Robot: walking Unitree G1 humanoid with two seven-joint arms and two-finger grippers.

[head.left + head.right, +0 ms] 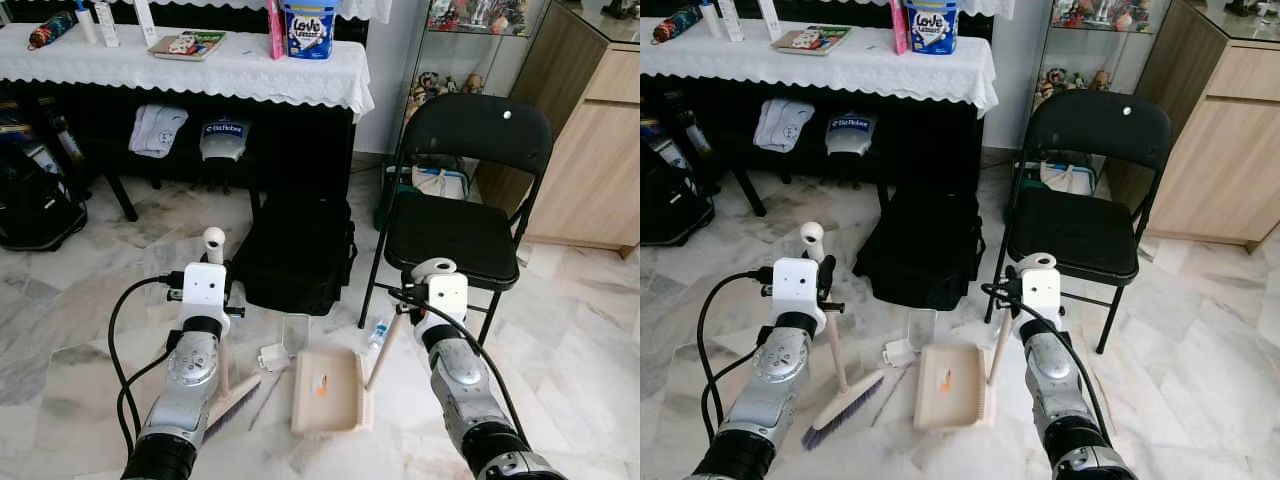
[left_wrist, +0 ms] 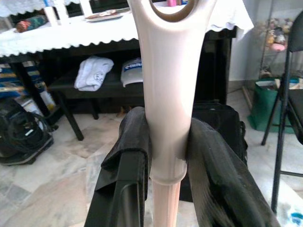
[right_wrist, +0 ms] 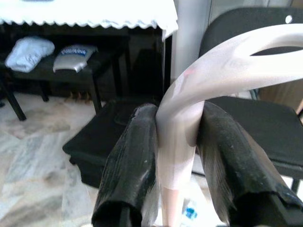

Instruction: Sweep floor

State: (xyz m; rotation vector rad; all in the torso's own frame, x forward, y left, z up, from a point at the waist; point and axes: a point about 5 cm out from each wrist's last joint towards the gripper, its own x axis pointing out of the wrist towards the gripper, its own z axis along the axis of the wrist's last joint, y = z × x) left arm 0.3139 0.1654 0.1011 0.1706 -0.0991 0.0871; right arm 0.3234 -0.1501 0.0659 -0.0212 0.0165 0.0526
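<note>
My left gripper [image 2: 168, 130] is shut on the pale handle of a broom [image 1: 213, 240]. The broom's dark bristle head [image 1: 232, 405] rests on the marble floor, just left of a beige dustpan [image 1: 345, 410]. My right gripper [image 3: 180, 113] is shut on the dustpan's upright handle [image 1: 385, 350]. The pan lies flat on the floor between my two arms, with a small orange scrap [image 1: 321, 385] inside it. A white bit of litter [image 1: 272, 356] and a clear plastic cup [image 1: 296, 333] lie just beyond the pan.
A black bag [image 1: 297, 250] stands on the floor straight ahead and a black folding chair [image 1: 455, 230] to its right. A small bottle [image 1: 378, 333] lies by the chair leg. Behind are a cloth-covered table [image 1: 230, 75], a wooden cabinet [image 1: 590, 150] and a black backpack [image 1: 35, 205].
</note>
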